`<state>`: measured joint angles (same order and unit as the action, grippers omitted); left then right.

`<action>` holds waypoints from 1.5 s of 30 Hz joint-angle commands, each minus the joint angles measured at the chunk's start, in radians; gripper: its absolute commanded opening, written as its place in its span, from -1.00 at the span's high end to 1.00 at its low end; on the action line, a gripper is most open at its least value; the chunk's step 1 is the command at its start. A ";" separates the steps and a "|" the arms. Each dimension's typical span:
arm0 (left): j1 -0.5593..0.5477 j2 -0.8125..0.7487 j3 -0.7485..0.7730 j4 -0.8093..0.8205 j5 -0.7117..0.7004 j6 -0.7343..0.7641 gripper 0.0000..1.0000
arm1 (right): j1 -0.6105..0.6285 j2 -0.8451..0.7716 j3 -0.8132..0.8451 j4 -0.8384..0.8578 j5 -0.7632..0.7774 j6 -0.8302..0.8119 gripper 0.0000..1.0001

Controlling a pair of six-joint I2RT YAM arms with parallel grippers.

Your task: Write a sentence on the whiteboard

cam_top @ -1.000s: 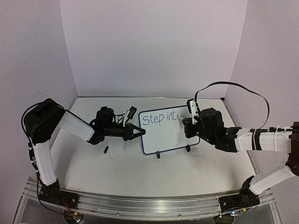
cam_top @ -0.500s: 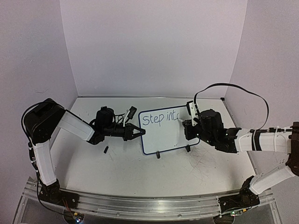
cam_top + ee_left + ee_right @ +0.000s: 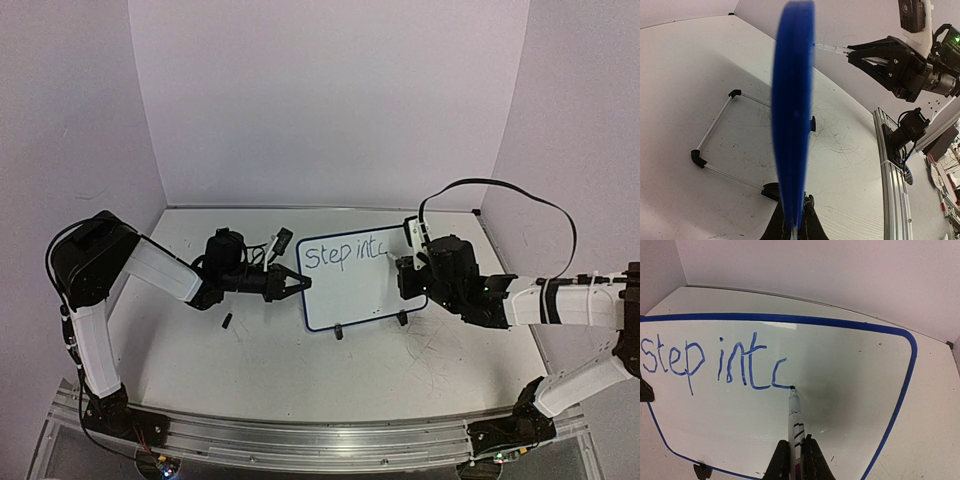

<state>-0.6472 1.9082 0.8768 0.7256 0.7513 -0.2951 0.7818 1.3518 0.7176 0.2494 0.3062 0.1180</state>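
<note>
My left arm reaches low from nine o'clock, its left gripper pinching the upright whiteboard by its edge at mid-table. From three o'clock, my right gripper clamps a marker, its tip touching the sentence, blue "Step intc".

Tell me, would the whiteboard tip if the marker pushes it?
Probably stiff: the whiteboard looks flat under the marker. Likely light and tippy on small feet and a wire stand; the left claw gripping its edge should steady it.

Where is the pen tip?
In the right wrist view, the pen in the right pincer touches the whiteboard near its middle, at the last letter.
</note>
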 commanded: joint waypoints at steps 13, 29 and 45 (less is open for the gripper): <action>0.011 -0.013 -0.007 -0.114 -0.063 0.043 1.00 | 0.000 0.009 0.013 0.089 0.081 0.019 1.00; 0.011 -0.013 -0.009 -0.115 -0.063 0.048 1.00 | 0.001 0.047 0.051 0.103 0.044 0.010 1.00; 0.011 -0.011 -0.006 -0.117 -0.061 0.048 1.00 | 0.001 0.062 0.068 0.105 -0.005 0.008 1.00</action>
<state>-0.6468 1.9063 0.8768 0.7180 0.7465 -0.2999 0.7822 1.3922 0.7464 0.3338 0.3278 0.1284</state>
